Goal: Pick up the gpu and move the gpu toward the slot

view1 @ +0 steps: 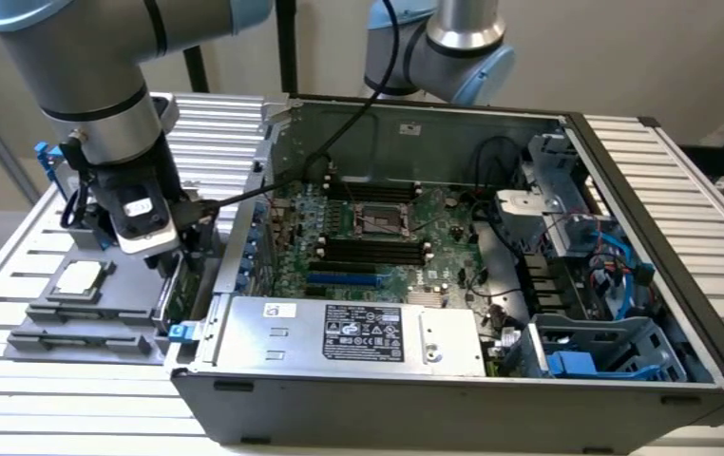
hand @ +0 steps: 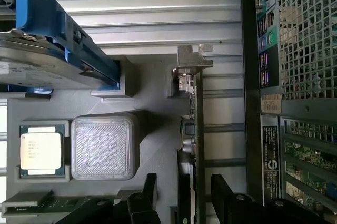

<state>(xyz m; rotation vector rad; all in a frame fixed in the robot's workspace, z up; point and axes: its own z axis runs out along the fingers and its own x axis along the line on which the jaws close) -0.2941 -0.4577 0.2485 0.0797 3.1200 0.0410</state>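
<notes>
On the exterior view's left, just outside the open computer case (view1: 464, 285), the arm (view1: 96, 85) hangs over a grey parts tray (hand: 152, 108) that sits on the slatted tabletop (view1: 704, 190). The gpu (hand: 194, 129) stands on edge in a groove of that tray, on the side nearest the case wall, with its metal bracket (hand: 192, 63) at the far end. In the exterior view it is a thin green sliver (view1: 169, 285) right under the wrist. The jaws are apart and hold nothing. In the wrist view one sits on each side of the card's near end, and I cannot tell whether either is touching it. A silver hard drive (hand: 47, 50) with blue rails and a processor chip (hand: 41, 150) share the tray, both well away from the card. The slots (view1: 343, 280) are on the green board inside the case, right of the tray in the exterior view. The step in hand looks like the grasp, with the task barely begun. To do it well, the card should be centred between the jaws so both faces are met together. The grip should land on bare board rather than on raised parts, deep enough to stop the thin card pivoting. Squeeze should be modest, since the board can flex. The main risks are nudging the card sideways in its groove and knocking the nearby case wall.
</notes>
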